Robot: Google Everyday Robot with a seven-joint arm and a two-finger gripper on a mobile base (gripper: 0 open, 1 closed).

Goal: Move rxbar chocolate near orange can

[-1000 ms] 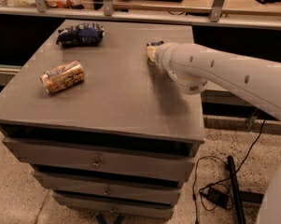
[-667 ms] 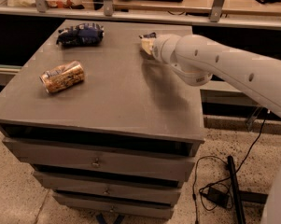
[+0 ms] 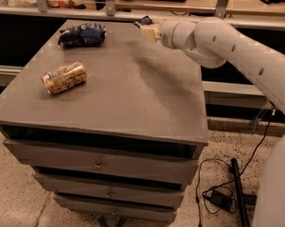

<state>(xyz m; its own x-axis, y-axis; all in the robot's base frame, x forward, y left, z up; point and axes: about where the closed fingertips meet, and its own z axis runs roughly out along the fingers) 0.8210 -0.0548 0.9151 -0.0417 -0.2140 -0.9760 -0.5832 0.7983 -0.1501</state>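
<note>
the rxbar chocolate [image 3: 144, 21], a small dark wrapper with pale marks, is held in the gripper above the far part of the grey table [image 3: 132, 108], well apart from the orange can [image 3: 64, 77] and diagonally beyond it toward the camera's right. the robot's 1 gripper [image 3: 150, 31] is right at the bar, no closer to the can than the bar itself, and the 2 are touching; the gripper is clenched on the wrapper. the white arm [image 3: 227, 51] reaches in from the side of the table opposite the can. the orange can lies on its side near the table's edge, with nothing touching it. a dark blue snack bag [image 3: 82, 34] rests beyond the can, nearer to it than the bar is, and plays no part in the job. below the can's level, 3 drawers [image 3: 99, 162] front the cabinet, and a black cable [image 3: 218, 193] trails on the floor, far from the can. judged from this layout, the task is at its carrying stage: the bar is already grasped and lifted, and the carry across the tabletop to a spot beside the can, plus the release there, is left to do.
</note>
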